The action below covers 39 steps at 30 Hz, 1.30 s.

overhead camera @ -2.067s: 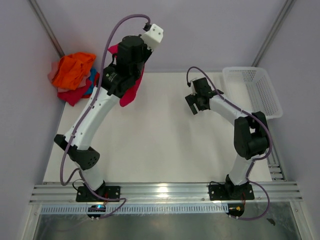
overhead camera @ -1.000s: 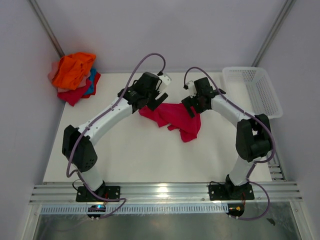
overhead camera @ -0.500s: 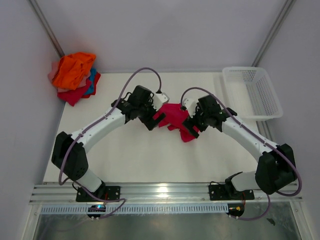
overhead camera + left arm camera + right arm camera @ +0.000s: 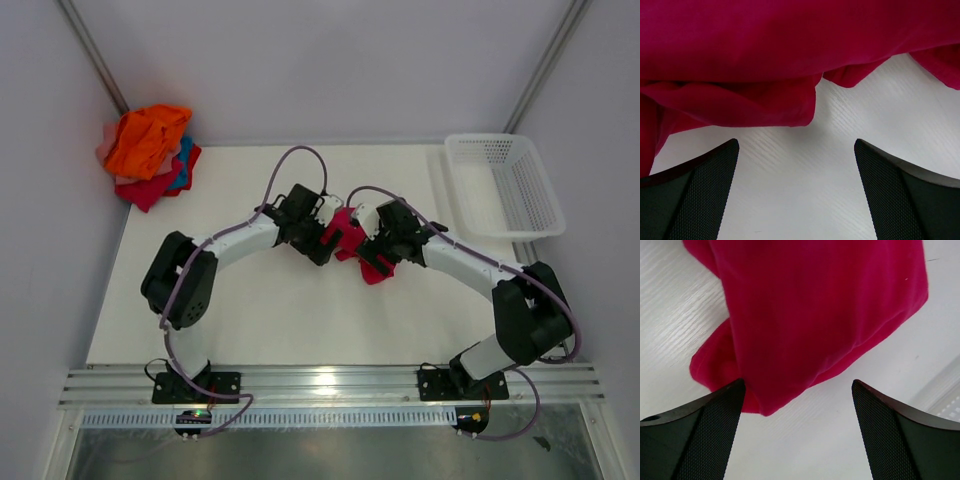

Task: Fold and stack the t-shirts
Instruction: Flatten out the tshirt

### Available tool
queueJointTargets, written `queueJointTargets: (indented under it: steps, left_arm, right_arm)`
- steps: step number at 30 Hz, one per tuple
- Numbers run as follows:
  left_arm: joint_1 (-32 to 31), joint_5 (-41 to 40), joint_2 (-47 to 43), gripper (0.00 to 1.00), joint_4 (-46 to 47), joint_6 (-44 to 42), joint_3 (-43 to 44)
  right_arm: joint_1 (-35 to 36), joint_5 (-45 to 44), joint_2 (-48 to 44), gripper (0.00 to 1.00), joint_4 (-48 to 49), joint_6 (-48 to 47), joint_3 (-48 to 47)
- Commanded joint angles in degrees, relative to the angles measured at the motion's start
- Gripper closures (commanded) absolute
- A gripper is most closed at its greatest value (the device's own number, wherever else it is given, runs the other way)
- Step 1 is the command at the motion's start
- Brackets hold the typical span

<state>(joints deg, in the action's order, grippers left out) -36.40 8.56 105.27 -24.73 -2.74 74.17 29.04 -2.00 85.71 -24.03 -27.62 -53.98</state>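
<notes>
A crumpled crimson t-shirt (image 4: 349, 238) lies in a heap at the middle of the table. My left gripper (image 4: 324, 242) is low at its left side and my right gripper (image 4: 369, 254) at its right side, so most of the cloth is hidden from above. In the left wrist view the shirt (image 4: 790, 50) fills the top, just beyond the open left gripper (image 4: 796, 145), which has only bare table between its fingers. In the right wrist view a shirt fold (image 4: 815, 305) hangs down to the open right gripper (image 4: 797, 385) and touches the left fingertip (image 4: 725, 405).
A pile of other t-shirts (image 4: 150, 150), orange on top with red, blue and pale pink beneath, sits in the far left corner. A white mesh basket (image 4: 480, 141) stands at the far right. Metal rails run along the near table edge (image 4: 320, 385).
The left arm carried the crimson shirt from the far left pile to the table's middle and let go. Both grippers have since closed in on it from either side.
</notes>
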Motion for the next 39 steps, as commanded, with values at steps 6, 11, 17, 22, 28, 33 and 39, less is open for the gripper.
queueJointTargets:
  steps: [6,11,17,22,28,33,39]
  left_arm:
    - [0.1,-1.9,2.4,0.01,6.5,5.4,0.7]
    - [0.2,-1.6,5.5,0.41,6.3,5.3,2.7]
    - [0.4,-2.6,6.4,1.0,4.4,4.0,5.8]
    - [3.8,-0.1,2.1,1.0,-2.6,3.7,12.3]
    - [8.1,-2.3,-4.6,1.0,-12.8,1.3,32.0]
    - [8.4,-7.9,-8.9,1.0,-18.3,-3.7,39.6]
    - [8.5,-11.8,-14.7,1.0,-18.0,-5.8,40.6]
  right_arm:
    - [0.8,-9.0,4.9,0.13,8.9,1.3,-0.3]
    - [0.8,-11.1,6.9,0.35,9.4,1.4,-0.5]
    - [0.8,-12.1,9.2,0.96,9.4,1.2,-0.6]
    - [0.8,-18.4,9.4,0.97,12.2,-0.2,-1.0]
    - [0.7,-26.5,9.6,0.97,15.9,-3.4,-5.3]
    - [0.0,-32.1,10.2,0.97,20.9,-6.8,-10.1]
    - [-2.3,-38.9,15.3,0.97,27.0,-10.7,-17.6]
